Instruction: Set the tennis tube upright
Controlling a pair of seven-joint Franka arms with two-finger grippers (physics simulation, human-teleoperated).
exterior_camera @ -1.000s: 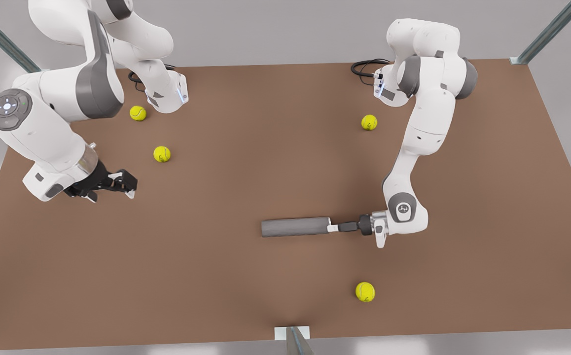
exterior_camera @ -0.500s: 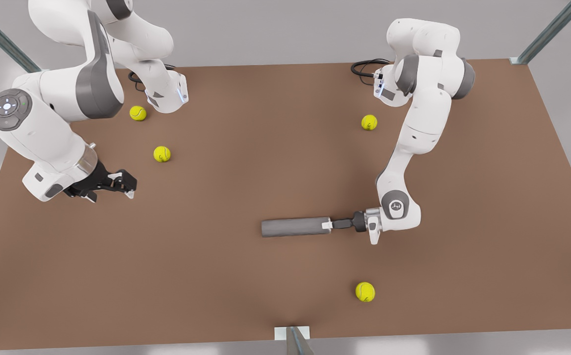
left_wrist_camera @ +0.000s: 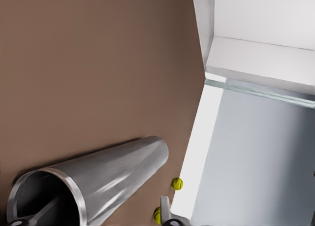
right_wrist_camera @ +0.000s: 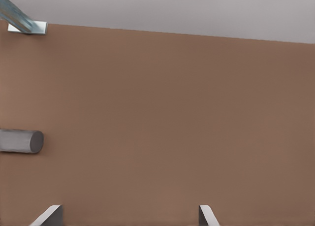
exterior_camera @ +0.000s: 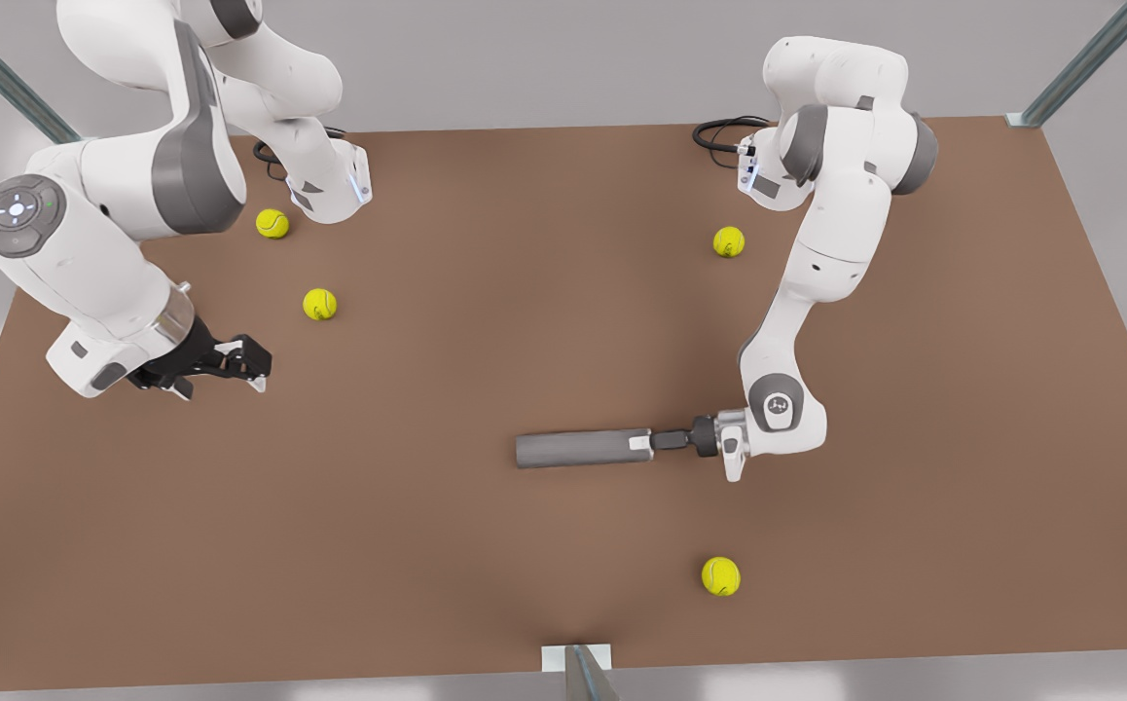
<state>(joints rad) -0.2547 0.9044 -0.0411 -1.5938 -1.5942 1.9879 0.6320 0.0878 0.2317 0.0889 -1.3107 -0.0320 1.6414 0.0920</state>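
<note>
Low in the centre of the front view, the tennis tube [exterior_camera: 580, 449] lies flat on the brown table [exterior_camera: 525, 292], its long axis running across the frame. At the tube's end toward the front view's right sits the left gripper [exterior_camera: 643, 442], reaching in level with the tabletop. The left wrist view looks along the tube [left_wrist_camera: 93, 179] from its hollow, light-rimmed mouth, and one dark finger [left_wrist_camera: 47, 213] appears to sit inside the opening while a second finger [left_wrist_camera: 166, 209] stands outside the wall; the jaws seem to straddle the rim, though whether they press on it cannot be told from these views.

Compared with a second ago, the left arm's wrist has slid toward the front view's left, so the gripper now overlaps more of the tube's end, and the elbow joint has drawn in with it. The tube itself has not shifted or lifted.

At the left edge of the front view, the right gripper [exterior_camera: 250, 372] hangs above the table with its fingers spread wide, well apart from the tube; this arm waits and has barely moved. Its wrist view shows two pale fingertips [right_wrist_camera: 48, 215] far apart and the tube's closed end [right_wrist_camera: 19, 141] off at the frame's left edge.

Four tennis balls rest where they were: two [exterior_camera: 272, 223] [exterior_camera: 319, 304] in the upper left, one [exterior_camera: 728, 241] in the upper right, one [exterior_camera: 720, 575] lower right of the tube.
</note>
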